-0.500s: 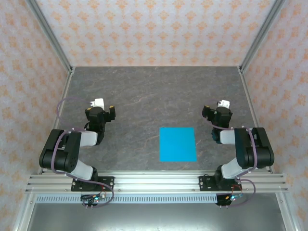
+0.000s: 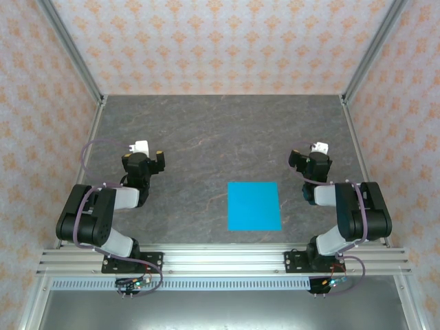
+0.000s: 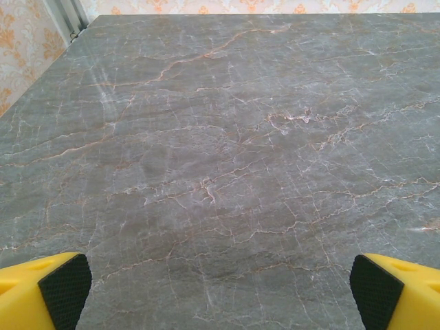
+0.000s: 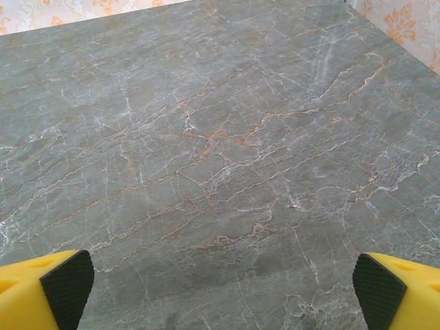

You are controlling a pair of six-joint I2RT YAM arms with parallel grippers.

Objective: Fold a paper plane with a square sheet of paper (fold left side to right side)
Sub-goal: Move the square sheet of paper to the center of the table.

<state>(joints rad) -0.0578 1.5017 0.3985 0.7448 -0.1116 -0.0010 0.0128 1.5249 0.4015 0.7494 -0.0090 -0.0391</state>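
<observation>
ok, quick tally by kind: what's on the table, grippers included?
square sheet of paper, cyan-blue, lying flat: 1
grippers, both open: 2 (left gripper, right gripper)
total: 3

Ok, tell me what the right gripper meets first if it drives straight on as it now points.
The right gripper, open, looks aimed at bare table top; likely it meets that first, though depth is unclear.
</observation>
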